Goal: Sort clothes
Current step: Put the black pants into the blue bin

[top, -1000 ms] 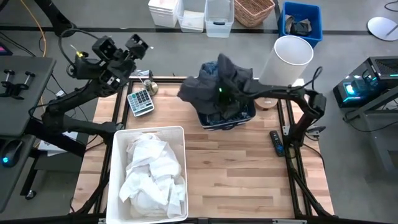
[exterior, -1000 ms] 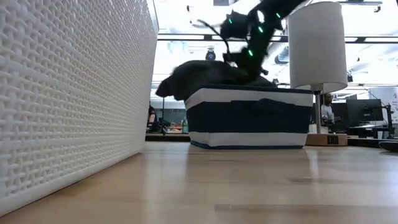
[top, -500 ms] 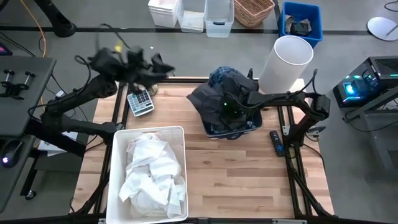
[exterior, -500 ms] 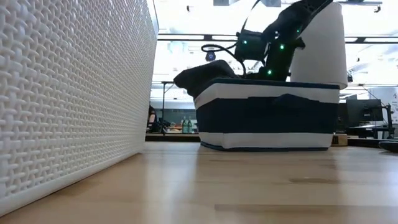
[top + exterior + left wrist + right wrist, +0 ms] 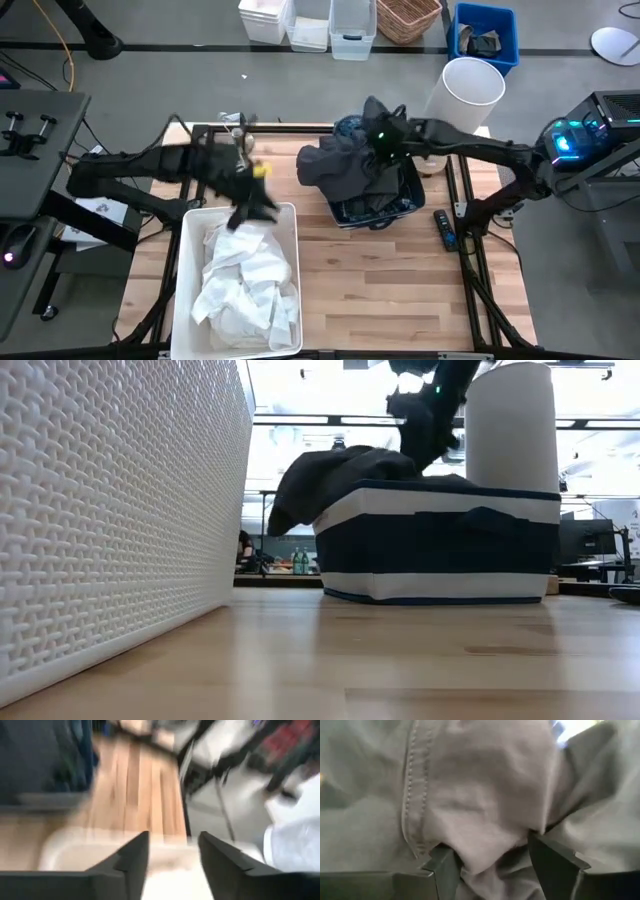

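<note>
A dark grey garment (image 5: 340, 165) lies heaped on the dark blue bin (image 5: 392, 210) at the table's far middle. One part of it hangs over the bin's left rim (image 5: 300, 495). My right gripper (image 5: 378, 140) stands open above the heap, its fingers down among the folds (image 5: 480, 795). Several white clothes (image 5: 245, 275) fill the white bin (image 5: 185, 285) at the near left. My left gripper (image 5: 262, 207) hovers open over that bin's far rim with nothing between its fingers (image 5: 172, 855). My right gripper comes at the dark grey garment from above, with its open fingers (image 5: 445, 865) sunk among the top folds. A loose fold (image 5: 490, 840) bulges between them and is not pinched. The garment rests on the bin and hangs slack over its left rim.
A tall white cylinder (image 5: 465, 95) stands just right of the dark blue bin. A small black device (image 5: 443, 228) lies near the right edge. Boxes, a basket and a blue crate (image 5: 485, 35) sit beyond the far edge. Bare wood (image 5: 400, 290) lies at the near right.
My left gripper has swung from the far left corner toward the near edge and the right, and now sits over the white bin's far rim. The dark grey garment, earlier held up and spread above the dark blue bin, has sunk onto it and droops over the left rim.
</note>
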